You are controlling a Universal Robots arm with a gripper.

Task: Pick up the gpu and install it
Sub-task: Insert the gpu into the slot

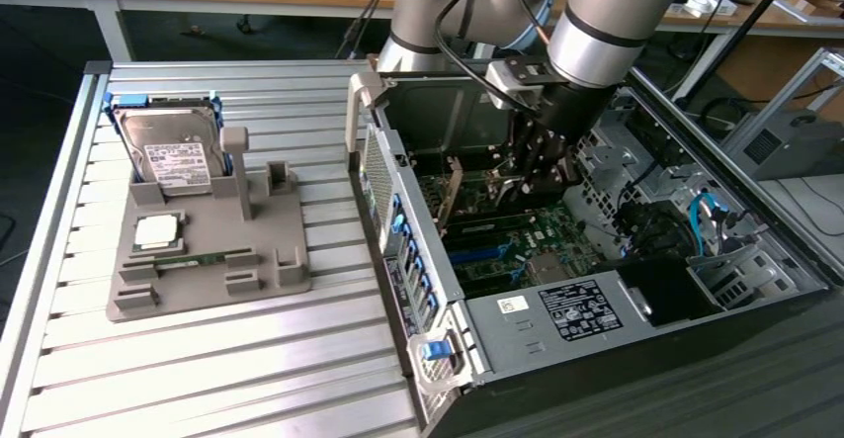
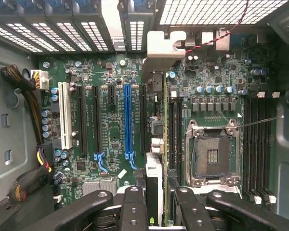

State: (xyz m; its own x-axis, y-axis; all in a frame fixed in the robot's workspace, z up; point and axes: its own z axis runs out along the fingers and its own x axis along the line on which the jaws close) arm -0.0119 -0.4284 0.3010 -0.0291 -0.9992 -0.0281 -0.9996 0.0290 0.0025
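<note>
- Gripper [image 1: 535, 176] reaching down into the open computer case [image 1: 738, 260], clenched on the gpu [image 1: 464, 199].
- In the wrist view, gripper [image 2: 161, 204] fingers [image 2: 134, 207] pinching the gpu [image 2: 164, 125] edge-on, card upright over the motherboard [image 2: 111, 130], silver end bracket [image 2: 164, 45] toward the case's rear grille.
- Card standing between the blue slot [image 2: 126, 120] and the CPU socket [image 2: 212, 154].
- Outside the case, on the exterior view's left: hard drive [image 1: 172, 151] upright in a grey holder [image 1: 211, 260] on the table [image 1: 198, 369].
</note>
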